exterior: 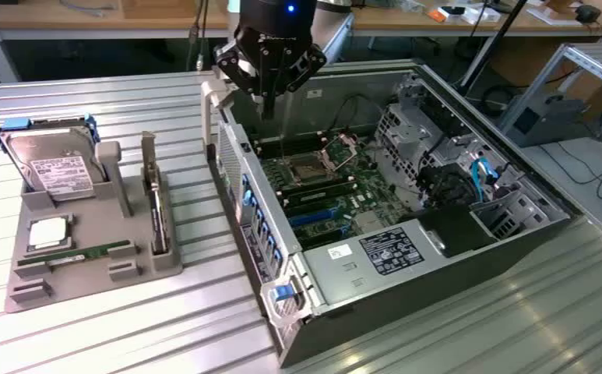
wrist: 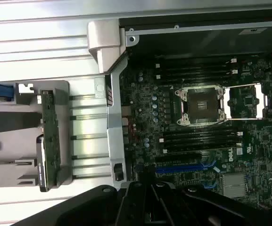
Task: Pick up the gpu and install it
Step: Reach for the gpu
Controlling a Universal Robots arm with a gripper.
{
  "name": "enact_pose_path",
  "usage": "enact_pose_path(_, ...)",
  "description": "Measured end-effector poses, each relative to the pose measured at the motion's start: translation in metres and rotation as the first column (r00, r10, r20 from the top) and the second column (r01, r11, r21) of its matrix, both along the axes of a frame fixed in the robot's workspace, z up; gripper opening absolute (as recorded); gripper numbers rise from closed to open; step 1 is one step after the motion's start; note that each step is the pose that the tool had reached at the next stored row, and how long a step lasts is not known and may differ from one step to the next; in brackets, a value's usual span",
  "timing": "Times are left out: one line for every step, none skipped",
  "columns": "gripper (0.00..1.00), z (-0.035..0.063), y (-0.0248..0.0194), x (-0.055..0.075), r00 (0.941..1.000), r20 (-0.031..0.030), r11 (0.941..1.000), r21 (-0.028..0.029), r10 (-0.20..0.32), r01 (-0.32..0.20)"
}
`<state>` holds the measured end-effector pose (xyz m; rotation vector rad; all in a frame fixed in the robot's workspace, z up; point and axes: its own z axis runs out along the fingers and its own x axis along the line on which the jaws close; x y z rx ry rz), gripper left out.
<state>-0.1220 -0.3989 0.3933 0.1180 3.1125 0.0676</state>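
Currently the claw point(exterior: 267, 105) is being held closed, empty, over the case point(exterior: 230, 167); on the exterior view's left the gpu point(exterior: 158, 210) is being kept on edge, parallel to its wall.

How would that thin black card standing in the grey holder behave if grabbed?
The gpu looks like a rigid board with a metal bracket, so it is probably stiff, not floppy. Thin and standing on edge in the grey holder, it might tip if pushed sideways. Its exposed components look fragile.
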Motion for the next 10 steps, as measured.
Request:
enact_pose_path(0.11,-0.0001,0.0000,-0.0077,1.0000,0.0000,1.0000,0.0000,0.000,0.000)
enact_pose_path(0.11,-0.0001,0.0000,-0.0087,1.0000,0.0000,1.0000,0.0000,0.000,0.000)
enact_pose_path(0.11,-0.0001,0.0000,-0.0097,1.0000,0.0001,1.0000,0.0000,0.000,0.000)
enact_pose_path(0.11,-0.0001,0.0000,-0.0104,1.0000,0.0001,1.0000,0.0001,0.000,0.000)
enact_pose_path(0.11,-0.0001,0.0000,-0.0111,1.0000,0.0000,1.0000,0.0000,0.000,0.000)
enact_pose_path(0.11,-0.0001,0.0000,-0.0116,1.0000,0.0000,1.0000,0.0000,0.000,0.000)
enact_pose_path(0.11,-0.0001,0.0000,-0.0121,1.0000,0.0000,1.0000,0.0000,0.000,0.000)
enact_pose_path(0.11,-0.0001,0.0000,-0.0125,1.0000,0.0000,1.0000,0.0000,0.000,0.000)
enact_pose_path(0.11,-0.0001,0.0000,-0.0128,1.0000,0.0000,1.0000,0.0000,0.000,0.000)
enact_pose_path(0.11,-0.0001,0.0000,-0.0132,1.0000,0.0000,1.0000,0.0000,0.000,0.000)
